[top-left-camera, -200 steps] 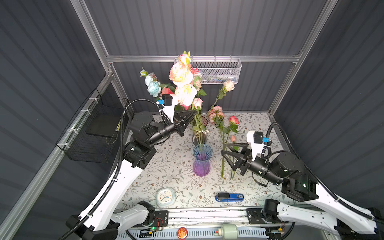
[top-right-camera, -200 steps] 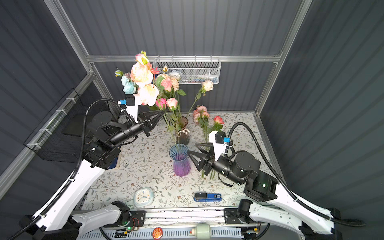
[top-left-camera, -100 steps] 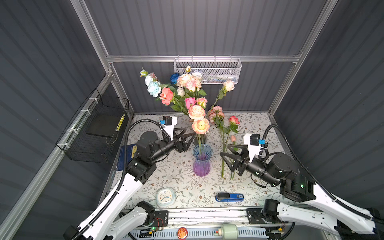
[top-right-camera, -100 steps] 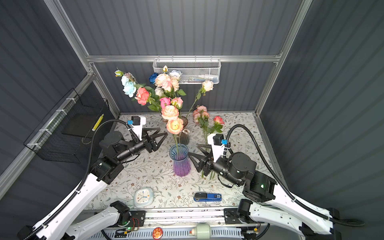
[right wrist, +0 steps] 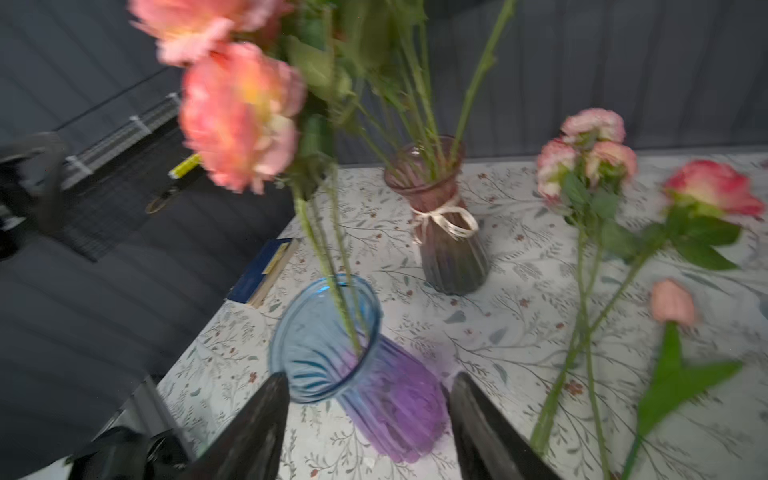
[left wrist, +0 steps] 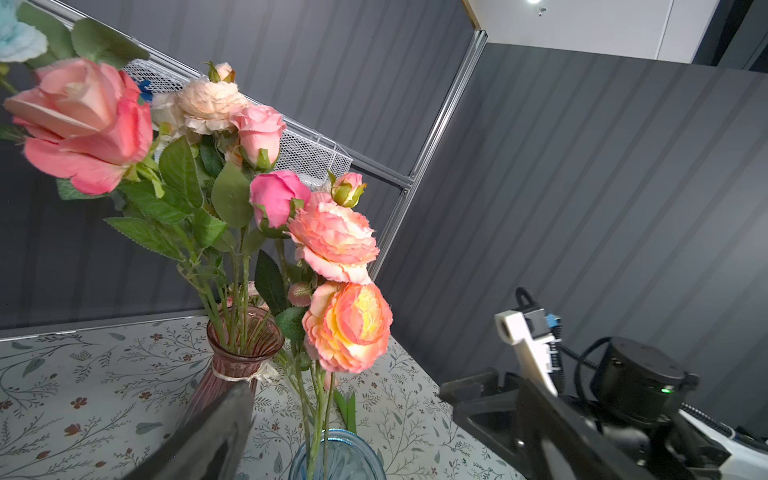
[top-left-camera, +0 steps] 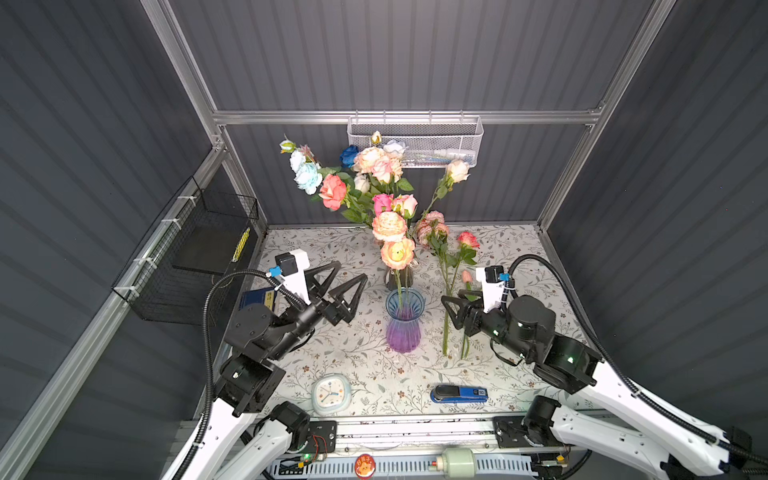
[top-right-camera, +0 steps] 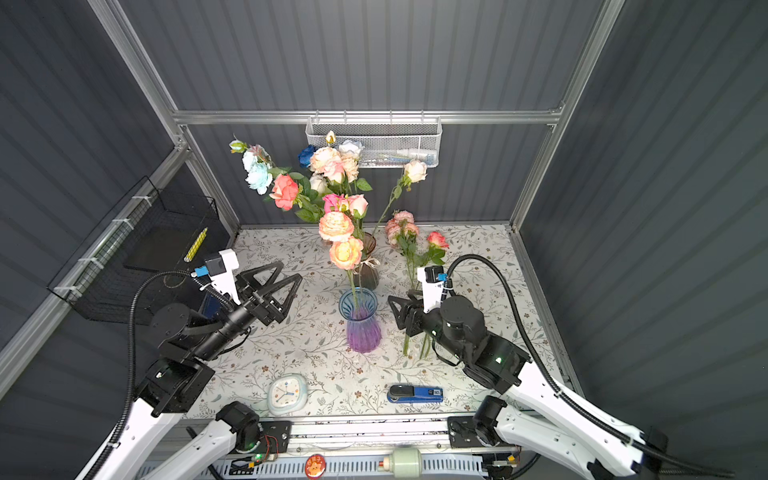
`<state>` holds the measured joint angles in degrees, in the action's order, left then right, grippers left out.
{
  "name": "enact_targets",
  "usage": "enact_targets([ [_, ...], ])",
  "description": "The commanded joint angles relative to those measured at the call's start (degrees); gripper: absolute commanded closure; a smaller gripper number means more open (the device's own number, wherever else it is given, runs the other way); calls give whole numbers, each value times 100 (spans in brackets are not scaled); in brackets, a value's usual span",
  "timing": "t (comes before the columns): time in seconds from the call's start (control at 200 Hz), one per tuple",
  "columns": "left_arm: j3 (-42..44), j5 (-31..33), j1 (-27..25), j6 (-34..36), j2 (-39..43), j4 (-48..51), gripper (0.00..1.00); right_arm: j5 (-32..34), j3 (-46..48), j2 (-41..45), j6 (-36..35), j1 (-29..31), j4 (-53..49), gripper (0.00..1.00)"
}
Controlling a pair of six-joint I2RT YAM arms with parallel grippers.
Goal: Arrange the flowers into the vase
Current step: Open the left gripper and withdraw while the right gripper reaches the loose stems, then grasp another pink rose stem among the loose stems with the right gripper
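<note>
Two peach ruffled flowers (top-left-camera: 397, 252) stand in the ribbed blue-to-purple glass vase (top-left-camera: 402, 328); left of the vase the left gripper (top-left-camera: 351, 270) gapes wide, empty, and right of it the right gripper (top-left-camera: 453, 297) is part open, empty. The label on the flat blue case (top-left-camera: 459, 394) is unreadably small

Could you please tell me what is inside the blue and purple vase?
Thin green stems carrying two peach blooms stand in the vase. Their lower ends are hidden behind the purple glass.
</note>
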<state>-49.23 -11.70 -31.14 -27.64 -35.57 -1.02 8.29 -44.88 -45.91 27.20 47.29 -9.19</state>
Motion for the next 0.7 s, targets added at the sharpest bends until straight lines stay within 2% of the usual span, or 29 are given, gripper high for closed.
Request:
enact_targets([
  [0.0,221,159,21,-195,221,330,0,-688,376,-290,629,-766,-64,39],
  [0.115,411,216,20,-333,484,542,0,-1002,583,-1006,764,-1432,132,41],
  [0.325,772,159,23,-626,863,793,0,-1368,402,-2834,847,-2187,684,45],
  [0.455,907,211,22,-662,1078,973,0,-1378,199,-3735,1040,-2527,1023,52],
  [0.695,1025,270,21,-695,1312,1139,0,-1551,-240,-4689,1257,-2833,1815,54],
])
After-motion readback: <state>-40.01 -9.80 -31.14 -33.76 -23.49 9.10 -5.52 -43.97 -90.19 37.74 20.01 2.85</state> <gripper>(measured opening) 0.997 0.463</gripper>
